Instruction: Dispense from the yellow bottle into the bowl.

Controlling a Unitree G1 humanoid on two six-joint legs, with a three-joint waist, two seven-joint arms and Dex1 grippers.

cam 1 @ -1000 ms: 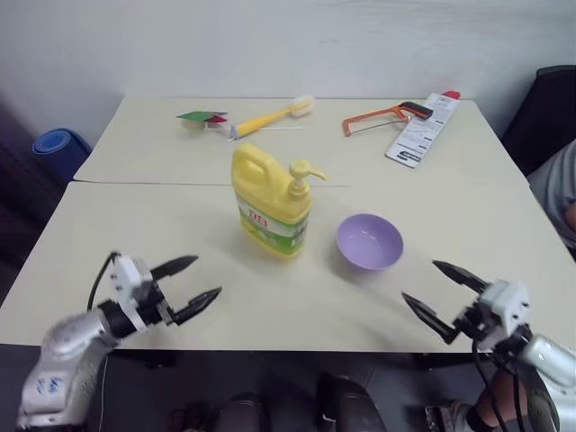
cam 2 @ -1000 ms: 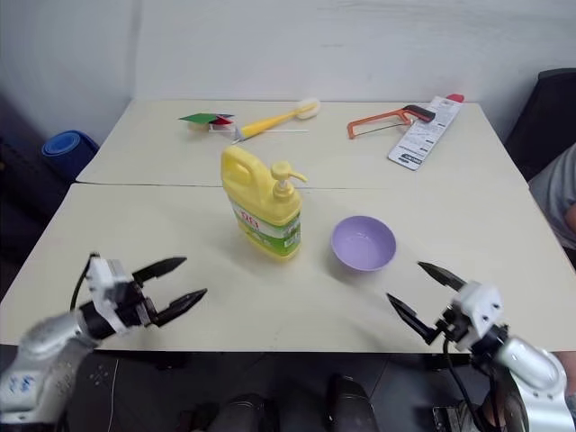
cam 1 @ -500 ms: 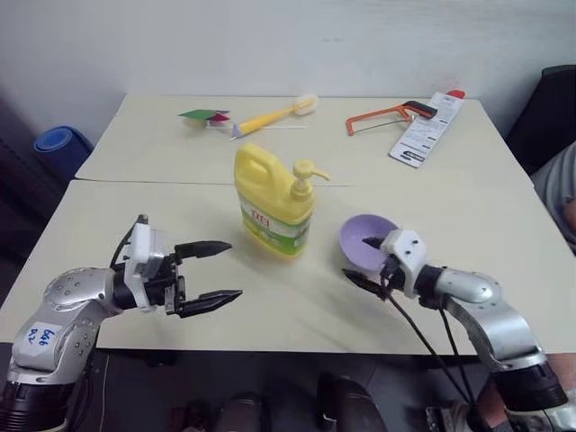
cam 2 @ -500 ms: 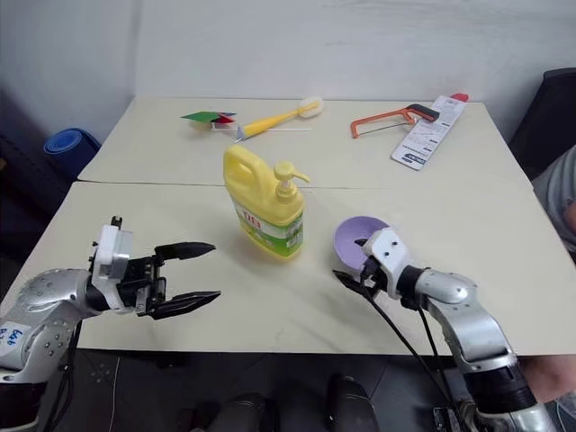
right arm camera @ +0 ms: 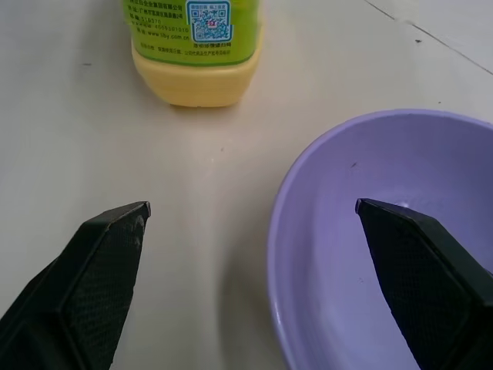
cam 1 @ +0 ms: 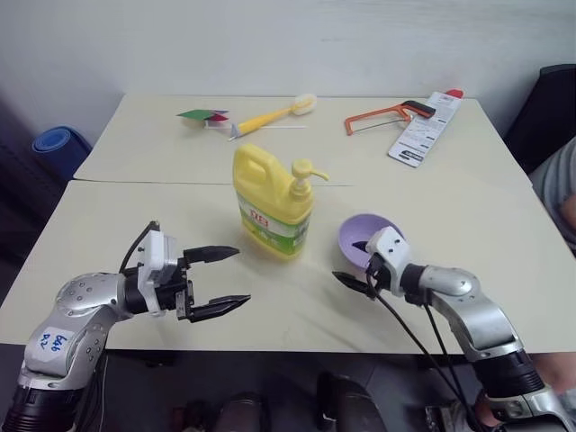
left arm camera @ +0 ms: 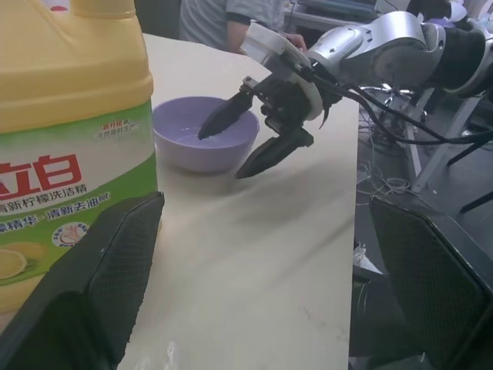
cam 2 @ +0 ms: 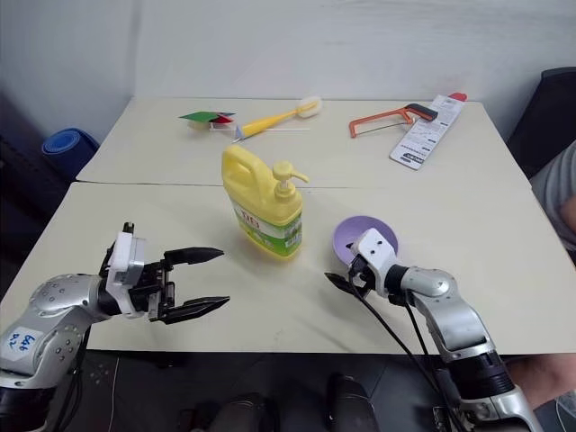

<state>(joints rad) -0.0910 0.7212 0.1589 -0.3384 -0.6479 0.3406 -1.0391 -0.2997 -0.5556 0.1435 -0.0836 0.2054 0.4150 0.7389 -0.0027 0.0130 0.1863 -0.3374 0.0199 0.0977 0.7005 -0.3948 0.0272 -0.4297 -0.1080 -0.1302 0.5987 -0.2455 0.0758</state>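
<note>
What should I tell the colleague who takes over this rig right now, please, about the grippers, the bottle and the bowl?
Left gripper: open, holding nothing, near the table's front edge, pointing toward the yellow bottle without touching it.
Right gripper: open, holding nothing, straddling the near rim of the bowl, one finger over the inside, the other outside.
The yellow bottle stands upright mid-table, pump spout turned toward the bowl, which sits on the table a little apart to the bottle's right.
Done: both arms are in position by their things.
Left: steady the bowl, press the pump, dispense; the bowl looks empty.
</note>
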